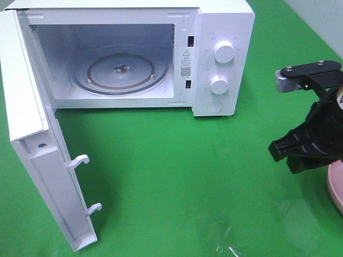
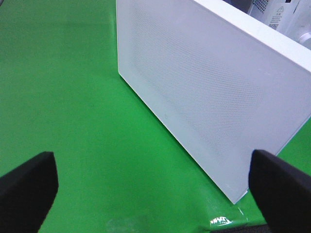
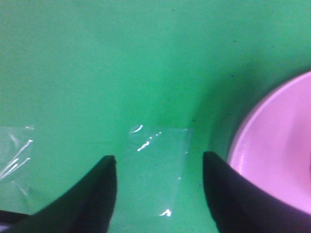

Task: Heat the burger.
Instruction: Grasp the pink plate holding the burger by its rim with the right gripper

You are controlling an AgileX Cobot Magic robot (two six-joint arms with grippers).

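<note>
The burger does not show in any view. Only a slice of the round pink plate (image 1: 335,188) (image 3: 277,145) is visible at the right edge of the green table, partly under my right arm. My right gripper (image 3: 158,167) (image 1: 303,152) hangs just left of the plate, open, with only green cloth and a strip of clear tape between its fingers. My left gripper (image 2: 153,182) is open wide and holds nothing. It faces the outer side of the microwave door (image 2: 214,92) and is out of the high view.
The white microwave (image 1: 222,53) stands at the back with its door (image 1: 37,144) swung fully open toward the front left. The glass turntable (image 1: 120,72) inside carries nothing. Clear tape patches (image 1: 230,246) lie on the green cloth (image 1: 171,160).
</note>
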